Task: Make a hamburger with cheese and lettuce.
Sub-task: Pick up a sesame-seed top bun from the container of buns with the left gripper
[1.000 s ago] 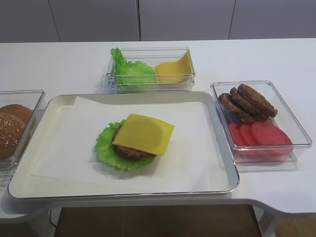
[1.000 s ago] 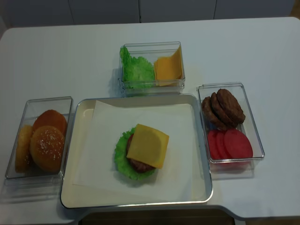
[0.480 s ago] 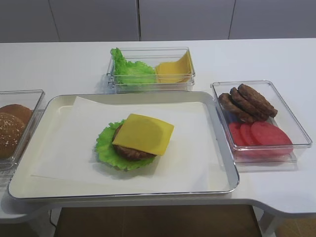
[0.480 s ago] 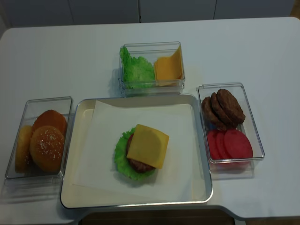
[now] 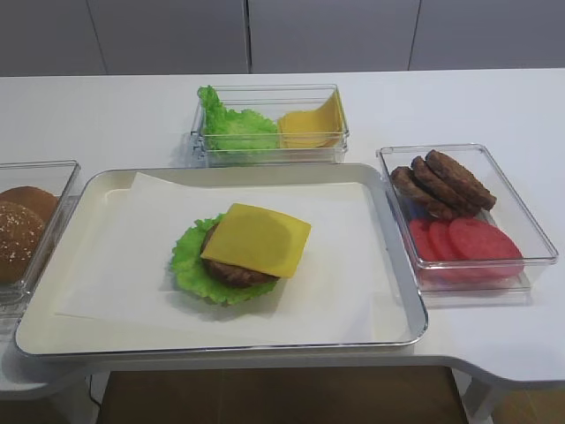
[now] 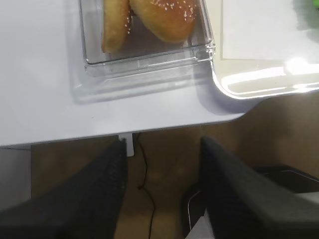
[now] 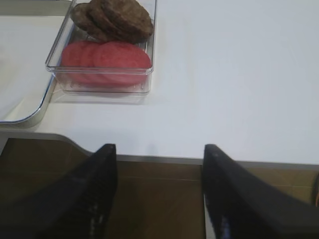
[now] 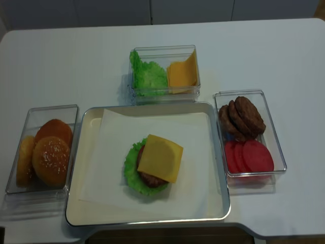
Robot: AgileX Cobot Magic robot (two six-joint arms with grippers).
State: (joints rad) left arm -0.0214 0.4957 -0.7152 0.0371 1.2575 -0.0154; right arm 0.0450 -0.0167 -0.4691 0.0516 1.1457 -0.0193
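Note:
The hamburger (image 5: 240,253) lies on the paper in the middle of the tray (image 5: 402,265), with no bun top. Its frilly green lettuce (image 5: 187,265) is at the bottom, a brown patty (image 5: 231,274) on it, and the yellow cheese (image 5: 258,238) on top. From straight above, the cheese (image 8: 161,158) covers most of the patty. My left gripper (image 6: 160,147) hangs open just off the table's front edge, near the bun box (image 6: 149,35). Off the front edge by the patty box (image 7: 107,45), my right gripper (image 7: 159,152) is open too. Neither holds anything.
A clear box of sesame buns (image 8: 51,152) stands left of the tray. At the back a box (image 5: 269,124) holds bunched lettuce and stacked cheese slices. On the right a box (image 5: 463,208) holds brown patties and red tomato slices. White table all round.

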